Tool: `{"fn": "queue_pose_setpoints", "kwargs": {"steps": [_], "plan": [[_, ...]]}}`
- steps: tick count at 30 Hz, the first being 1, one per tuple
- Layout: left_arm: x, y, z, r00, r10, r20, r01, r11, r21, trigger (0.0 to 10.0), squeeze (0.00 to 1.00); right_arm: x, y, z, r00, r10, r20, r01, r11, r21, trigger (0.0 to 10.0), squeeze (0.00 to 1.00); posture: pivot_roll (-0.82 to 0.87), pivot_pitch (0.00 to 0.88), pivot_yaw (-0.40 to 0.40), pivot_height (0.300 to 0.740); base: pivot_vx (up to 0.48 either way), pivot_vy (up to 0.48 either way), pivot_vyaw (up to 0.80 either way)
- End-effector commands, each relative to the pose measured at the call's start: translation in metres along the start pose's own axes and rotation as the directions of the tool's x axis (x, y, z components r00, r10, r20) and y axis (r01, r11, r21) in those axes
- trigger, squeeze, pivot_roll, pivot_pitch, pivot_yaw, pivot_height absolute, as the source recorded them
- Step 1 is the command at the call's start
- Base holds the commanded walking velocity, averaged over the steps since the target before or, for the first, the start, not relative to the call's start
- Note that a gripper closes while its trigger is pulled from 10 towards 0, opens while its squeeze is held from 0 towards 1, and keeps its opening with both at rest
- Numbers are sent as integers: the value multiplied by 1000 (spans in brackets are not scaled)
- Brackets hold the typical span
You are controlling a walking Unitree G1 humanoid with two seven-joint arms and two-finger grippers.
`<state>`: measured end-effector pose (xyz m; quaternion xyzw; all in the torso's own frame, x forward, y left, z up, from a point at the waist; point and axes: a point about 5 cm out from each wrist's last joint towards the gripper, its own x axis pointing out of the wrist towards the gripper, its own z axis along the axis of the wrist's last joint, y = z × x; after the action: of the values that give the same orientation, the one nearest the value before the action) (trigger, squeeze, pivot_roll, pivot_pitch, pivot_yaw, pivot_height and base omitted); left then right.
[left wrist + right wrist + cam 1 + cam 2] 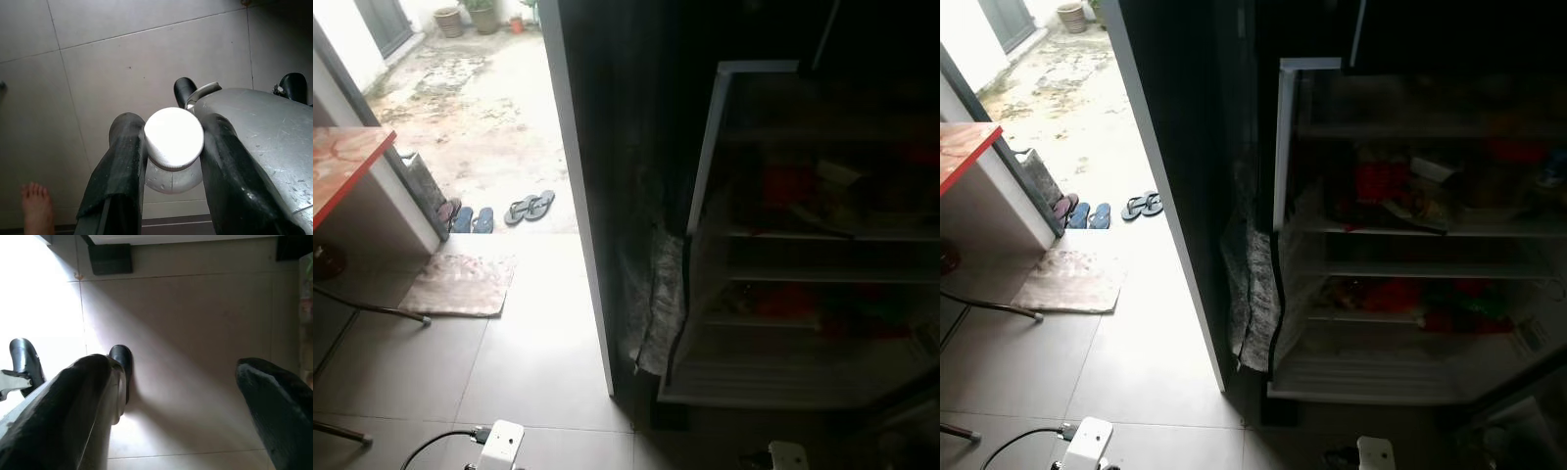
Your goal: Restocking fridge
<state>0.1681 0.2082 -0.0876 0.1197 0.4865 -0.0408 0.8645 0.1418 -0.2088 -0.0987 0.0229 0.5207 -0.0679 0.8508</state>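
A robot is standing before an open fridge (1410, 245), carrying a white-capped bottle (173, 142) in its left gripper (171, 161).

The bottle is sitting clamped between the left gripper's two black fingers, low over pale floor tiles (122, 63), its white cap facing the wrist camera. The right gripper (181, 406) is hanging spread wide and holding nothing above the tiles. The fridge is standing open to the robot's front right, its dim shelves showing red and other items, its white frame edge meeting a dark wall. To the left, bare tiles are running out to a bright doorway, with a doormat (458, 284), sandals (529, 207) and a red-topped table (342, 162). A person's bare foot (36, 208) is resting on the tiles near the left gripper.
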Motion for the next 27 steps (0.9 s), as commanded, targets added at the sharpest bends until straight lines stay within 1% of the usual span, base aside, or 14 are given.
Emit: {"fn": "queue_pose_setpoints", "kwargs": {"steps": [1, 4, 11, 16, 22, 25, 27], "plan": [[0, 0, -1, 1000, -2, -8, 2, 1000, 3, 10000, 0, -1, -3, -9, 999, -11, -35, 11, 1000, -6, 10000, 0, 6, 99, 26, 740, 0, -274, -706], [0, 1, 0, 1000, 0, -7, 0, 1000, 2, 10000, 0, -1, -2, -9, 999, -8, -33, 7, 1000, -4, 10000, 0, 6, 97, 26, 740, 0, -274, -627], [0, 1, 0, 1000, 5, -8, -5, 1000, -2, 10000, 0, -1, -2, -7, 999, -26, -20, 26, 1000, 6, 10000, 0, 7, 98, 26, 740, 0, -274, 0], [0, 1, 0, 1000, 6, -8, -6, 1000, -4, 10000, 0, -1, -1, -5, 1000, -27, -11, 27, 1000, -13, 10000, 0, 8, 94, 26, 740, 0, -274, 0], [0, -2, -1, 1000, 0, -9, 0, 1000, -2, 10000, 0, -1, 0, -5, 1000, -21, -12, 21, 1000, -13, 10000, 0, 4, 80, 27, 740, 0, -274, 0], [0, -2, -1, 1000, -1, -9, 1, 1000, -2, 10000, 0, -1, -1, -5, 1000, -28, -12, 28, 999, -27, 10000, 0, 2, 76, 26, 740, 0, -274, 0], [0, -2, -1, 1000, -3, -8, 3, 1000, 1, 10000, 0, -1, -2, -6, 999, -32, -9, 32, 999, -22, 10000, 0, 0, 69, 24, 740, 0, -274, 0]]}}
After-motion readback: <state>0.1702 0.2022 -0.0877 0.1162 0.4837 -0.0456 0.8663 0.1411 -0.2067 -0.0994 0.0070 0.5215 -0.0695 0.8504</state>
